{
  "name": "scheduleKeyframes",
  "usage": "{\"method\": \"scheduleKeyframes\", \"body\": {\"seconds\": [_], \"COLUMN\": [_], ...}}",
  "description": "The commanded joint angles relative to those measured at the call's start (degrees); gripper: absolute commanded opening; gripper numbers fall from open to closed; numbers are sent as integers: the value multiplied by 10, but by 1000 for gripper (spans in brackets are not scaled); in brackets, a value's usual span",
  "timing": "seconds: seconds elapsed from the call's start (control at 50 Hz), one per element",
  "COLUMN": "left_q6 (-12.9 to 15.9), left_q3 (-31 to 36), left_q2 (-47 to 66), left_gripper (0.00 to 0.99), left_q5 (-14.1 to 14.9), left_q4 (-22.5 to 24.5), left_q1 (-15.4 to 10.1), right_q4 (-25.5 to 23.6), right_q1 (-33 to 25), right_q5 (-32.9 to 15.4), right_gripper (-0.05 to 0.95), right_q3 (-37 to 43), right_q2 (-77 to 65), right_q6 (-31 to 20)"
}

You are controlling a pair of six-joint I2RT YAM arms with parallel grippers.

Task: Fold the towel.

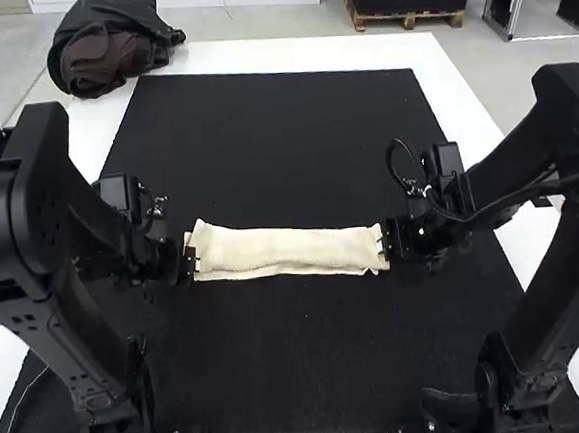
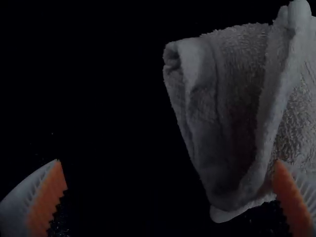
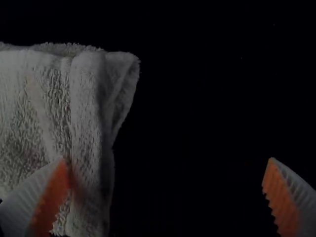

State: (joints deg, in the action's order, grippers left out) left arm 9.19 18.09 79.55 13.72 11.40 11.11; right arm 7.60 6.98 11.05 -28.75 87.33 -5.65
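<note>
The towel (image 1: 287, 250) lies as a folded strip on the black mat (image 1: 290, 352), running from beside the left gripper (image 2: 168, 160) across to beside the right gripper (image 3: 167, 159). Both grippers are wide open, with nothing clasped between their fingers; at each, one finger overlaps the towel's end in its wrist view, while the other stands well apart from it over the mat. Whether those nearer fingers touch the pile, I cannot tell.

It should handle as light, soft terry: limp, hard to break, and unlikely to slip from the ribbed pads (image 2: 292, 200). The stacked layers are the awkward part (a shallow pinch would probably peel off only the top one). The left gripper does best shifting towards the strip until its end sits between the fingers, then closing across the full thickness, the rolled edge included. For a further fold, one end could be carried towards the other gripper, slowly, so that the layers don't slide apart.
</note>
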Motion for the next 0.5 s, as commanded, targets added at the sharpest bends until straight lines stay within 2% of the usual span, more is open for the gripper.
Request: {"method": "scheduleKeyframes", "body": {"seconds": [0.0, 0.18, 0.24, 0.48], "left_q6": [4, 3, 2, -5], "left_q3": [3, 5, 4, 5], "left_q2": [-17, -48, -61, -93], "left_gripper": [975, 974, 972, 972], "left_q5": [5, 13, 25, 38], "left_q4": [2, 7, 8, 6], "left_q1": [15, 44, 49, 49], "right_q4": [-12, -50, -56, -52], "right_q1": [-9, -9, -9, -2], "right_q5": [-2, 43, 52, 66], "right_gripper": [902, 902, 902, 900], "right_q3": [-32, -62, -66, -61], "right_q2": [-1, -2, -2, 6], "right_q6": [2, 38, 42, 54]}}
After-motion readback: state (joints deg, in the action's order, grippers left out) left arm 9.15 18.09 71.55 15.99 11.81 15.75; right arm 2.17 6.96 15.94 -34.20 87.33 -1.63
